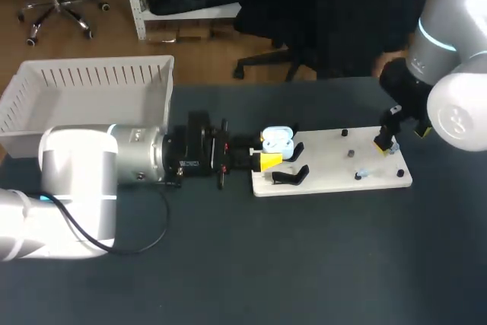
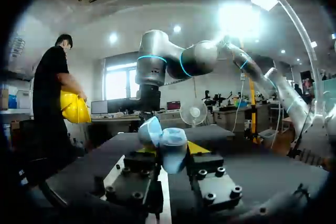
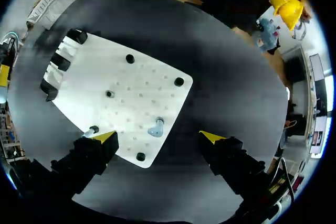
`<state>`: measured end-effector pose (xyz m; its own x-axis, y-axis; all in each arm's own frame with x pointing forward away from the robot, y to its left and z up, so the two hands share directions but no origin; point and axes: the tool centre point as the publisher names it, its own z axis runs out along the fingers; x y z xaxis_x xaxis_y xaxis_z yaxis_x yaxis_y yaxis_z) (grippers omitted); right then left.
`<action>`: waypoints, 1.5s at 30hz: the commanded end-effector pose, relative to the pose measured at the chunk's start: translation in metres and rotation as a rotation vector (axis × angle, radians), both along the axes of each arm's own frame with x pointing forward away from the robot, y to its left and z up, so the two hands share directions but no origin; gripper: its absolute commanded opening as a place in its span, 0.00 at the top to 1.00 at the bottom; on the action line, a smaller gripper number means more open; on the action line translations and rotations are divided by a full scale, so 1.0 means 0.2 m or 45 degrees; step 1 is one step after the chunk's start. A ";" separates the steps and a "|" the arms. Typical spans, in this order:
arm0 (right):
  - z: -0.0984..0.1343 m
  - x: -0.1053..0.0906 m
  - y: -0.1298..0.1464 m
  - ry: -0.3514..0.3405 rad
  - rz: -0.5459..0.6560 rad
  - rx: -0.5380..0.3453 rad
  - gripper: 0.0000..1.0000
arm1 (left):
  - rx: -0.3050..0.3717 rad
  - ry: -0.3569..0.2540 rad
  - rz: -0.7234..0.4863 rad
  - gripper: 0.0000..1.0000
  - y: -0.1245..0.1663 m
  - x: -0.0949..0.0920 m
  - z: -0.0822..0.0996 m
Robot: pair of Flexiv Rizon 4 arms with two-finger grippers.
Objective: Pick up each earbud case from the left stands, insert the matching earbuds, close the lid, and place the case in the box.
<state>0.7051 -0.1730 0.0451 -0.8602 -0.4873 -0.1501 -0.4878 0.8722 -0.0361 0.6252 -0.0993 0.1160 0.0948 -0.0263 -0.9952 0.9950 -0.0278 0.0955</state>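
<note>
Earbud case [image 1: 278, 139], pale blue-white rounded plastic, lid hinged open. Location: left end of the white rectangular board [image 1: 335, 182], beside the three black hooked stands [image 1: 292, 176]. It is clasped from two sides by the yellow-tipped fingers of the left gripper [image 1: 268, 150]. In the left wrist view it sits between the fingers with the lid swung off to one side.

Left arm, silver and black: lies level over the dark counter [image 1: 228, 264], coming in from the left edge.

Earbud [image 3: 156, 128], small, pale blue: loose on the board close to its right-hand corner, among short black pegs [image 3: 140, 157]. In the right wrist view it lies under the gap between that gripper's fingers.

Right gripper [image 1: 386, 141]: above the board's right end, fingers spread wide and holding nothing. One fingertip [image 3: 105, 136] is over the board's edge, the other over bare counter.

Box [image 1: 91, 81], white slatted plastic, rectangular: far-left part of the counter, well apart from the board.
</note>
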 end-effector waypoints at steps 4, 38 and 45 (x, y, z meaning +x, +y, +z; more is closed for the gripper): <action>-0.02 0.01 0.00 -0.017 0.037 -0.011 0.00 | -0.004 -0.005 0.010 1.00 0.00 -0.01 0.00; -0.08 0.04 0.00 -0.062 -0.189 -0.091 0.57 | -0.004 -0.005 0.010 1.00 0.00 -0.01 0.00; -0.09 0.05 0.01 -0.061 -0.191 -0.087 0.60 | -0.004 -0.005 0.010 1.00 0.00 -0.01 0.00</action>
